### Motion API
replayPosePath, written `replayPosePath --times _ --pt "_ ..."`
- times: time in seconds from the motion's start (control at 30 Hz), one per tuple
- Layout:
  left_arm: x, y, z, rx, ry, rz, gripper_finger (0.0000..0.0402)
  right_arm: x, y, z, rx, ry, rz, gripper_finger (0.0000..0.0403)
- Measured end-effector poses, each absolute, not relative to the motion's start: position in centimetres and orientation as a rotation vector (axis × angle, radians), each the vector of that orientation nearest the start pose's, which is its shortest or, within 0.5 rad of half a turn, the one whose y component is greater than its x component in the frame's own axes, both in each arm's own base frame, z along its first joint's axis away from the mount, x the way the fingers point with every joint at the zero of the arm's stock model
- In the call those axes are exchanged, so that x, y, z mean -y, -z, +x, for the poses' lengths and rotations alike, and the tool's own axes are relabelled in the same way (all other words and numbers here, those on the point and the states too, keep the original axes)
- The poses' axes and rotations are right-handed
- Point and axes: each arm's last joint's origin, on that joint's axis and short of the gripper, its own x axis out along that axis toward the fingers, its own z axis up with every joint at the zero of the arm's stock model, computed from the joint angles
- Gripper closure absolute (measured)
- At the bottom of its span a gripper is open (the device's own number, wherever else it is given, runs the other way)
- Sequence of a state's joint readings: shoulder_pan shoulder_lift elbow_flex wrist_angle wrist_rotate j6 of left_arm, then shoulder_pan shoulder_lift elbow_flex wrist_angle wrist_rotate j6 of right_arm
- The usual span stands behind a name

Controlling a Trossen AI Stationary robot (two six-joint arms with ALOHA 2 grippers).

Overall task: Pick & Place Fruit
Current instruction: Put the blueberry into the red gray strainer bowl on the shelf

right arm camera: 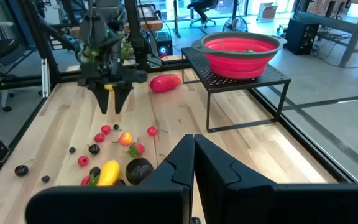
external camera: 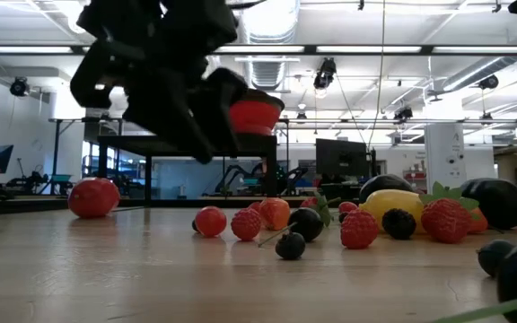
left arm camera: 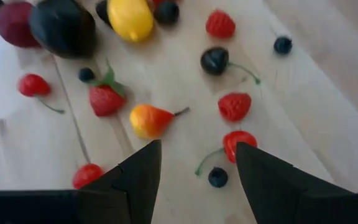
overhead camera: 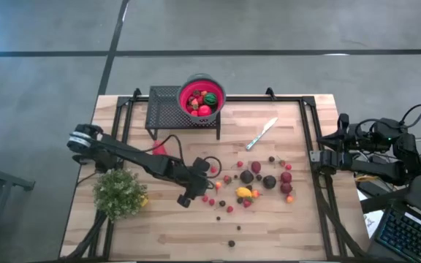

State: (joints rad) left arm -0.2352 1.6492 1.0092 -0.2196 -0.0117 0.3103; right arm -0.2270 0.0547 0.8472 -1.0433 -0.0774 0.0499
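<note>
Fruit (overhead camera: 258,184) is lying scattered over the middle and right of the wooden bench (overhead camera: 167,234): small red berries, dark cherries and plums, a yellow lemon (left arm camera: 129,17), an orange-and-yellow pear (left arm camera: 149,120) and a strawberry (left arm camera: 106,99), most of them near one another in a loose cluster and a few dark ones apart toward the near edge. More fruit is sitting in the red bowl (overhead camera: 202,97), which is standing on a black mesh stand (overhead camera: 168,108) at the far side of the bench. One larger red piece (right arm camera: 165,82) is lying on the bench beside that stand.

The left gripper (overhead camera: 190,191) is hanging above the bench at the left edge of the cluster, its fingers (left arm camera: 135,180) standing partly apart with nothing between them; bare wood is showing in the gap, with the pear just beyond the tips, a red cherry (left arm camera: 238,142) at the inner edge of one finger and a small dark berry (left arm camera: 217,177) by it.

The right gripper (right arm camera: 194,152) is waiting off the bench's right edge, its fingers pressed together and holding nothing.

A silver knife (overhead camera: 262,134) is lying right of the stand, and a bushy green plant (overhead camera: 119,193) is standing near the left edge.
</note>
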Motion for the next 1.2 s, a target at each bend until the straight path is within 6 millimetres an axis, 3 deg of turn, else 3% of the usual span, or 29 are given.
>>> replayPosePath --times 0.73,1.2 --pt "8.3 -14.4 33.6 -0.988 0.38 0.374 0.0194 -0.7 -31.1 -2.0 -0.245 0.155 0.089 0.0394" --pt "8.3 -14.2 33.6 -1.0 0.385 0.332 0.0282 -0.7 -31.1 -2.0 -0.244 0.155 0.089 0.0394"
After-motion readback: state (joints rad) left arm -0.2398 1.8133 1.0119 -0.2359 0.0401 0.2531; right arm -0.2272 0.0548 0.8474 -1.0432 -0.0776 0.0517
